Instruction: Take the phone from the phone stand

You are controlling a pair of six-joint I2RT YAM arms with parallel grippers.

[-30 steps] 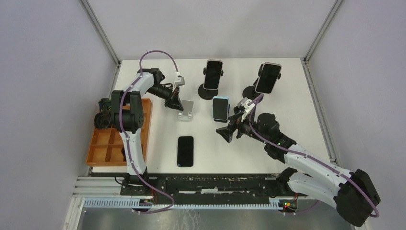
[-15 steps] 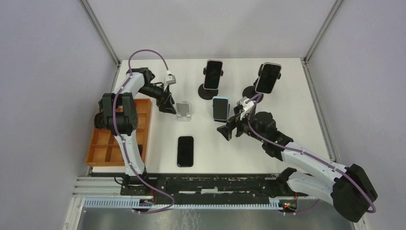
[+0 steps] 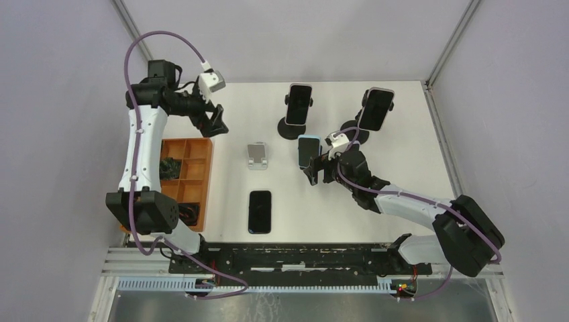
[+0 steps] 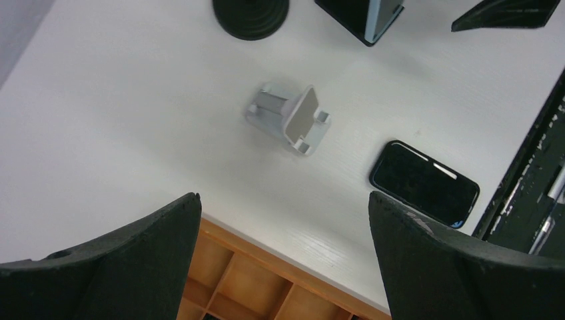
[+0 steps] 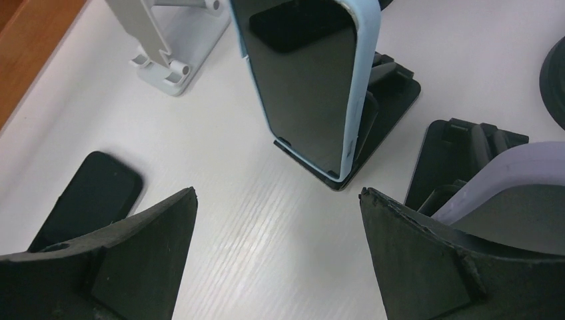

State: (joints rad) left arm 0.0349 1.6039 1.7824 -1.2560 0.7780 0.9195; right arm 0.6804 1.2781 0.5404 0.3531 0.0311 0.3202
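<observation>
Between grey walls (image 3: 60, 80): table (image 3: 429, 147), perhaps grained; flat phone (image 3: 260, 211).

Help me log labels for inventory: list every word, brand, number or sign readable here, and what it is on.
None can be read.
The blue-cased phone and the flat black phone show only dark screens.
The white stand carries no marking.

Bright, even overhead light; soft shadows on the white table (image 3: 402, 127); all views sharp, near fingers (image 5: 100, 260) in wrist views slightly soft
</observation>
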